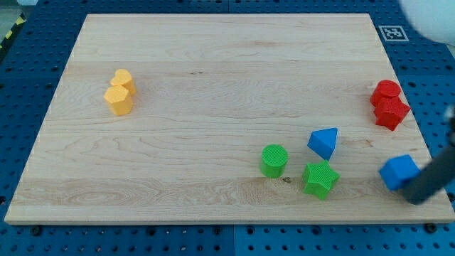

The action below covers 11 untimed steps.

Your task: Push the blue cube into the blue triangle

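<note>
The blue cube [399,171] sits near the board's right edge, low in the view. The blue triangle [324,142] lies to its left and a little higher, with a gap between them. My dark rod comes in from the view's right, and my tip [414,195] is just right of and below the blue cube, touching or almost touching its lower right side.
A green cylinder [274,160] and a green star [320,178] lie left of the cube, below the triangle. Two red blocks [389,104] sit at the right edge. Two yellow blocks [120,92] are at the upper left. The wooden board [213,71] rests on a blue perforated table.
</note>
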{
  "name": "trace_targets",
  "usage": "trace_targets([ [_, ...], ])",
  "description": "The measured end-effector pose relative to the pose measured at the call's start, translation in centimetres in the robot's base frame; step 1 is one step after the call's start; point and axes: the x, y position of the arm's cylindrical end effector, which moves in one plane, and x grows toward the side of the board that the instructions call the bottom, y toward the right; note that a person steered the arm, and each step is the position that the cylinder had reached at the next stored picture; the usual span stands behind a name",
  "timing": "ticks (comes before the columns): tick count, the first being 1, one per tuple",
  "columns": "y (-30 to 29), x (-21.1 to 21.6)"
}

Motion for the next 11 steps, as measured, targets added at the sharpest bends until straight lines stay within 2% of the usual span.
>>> trace_targets([
  [1, -0.8, -0.1],
  [2, 3.7, 2.4],
  [4, 4.9, -2.7],
  [5, 2.3, -3.2],
  [6, -4.3, -3.2],
  [7, -5.2, -3.2],
  [9, -1.1, 1.3],
  [11, -10.7, 1.3],
])
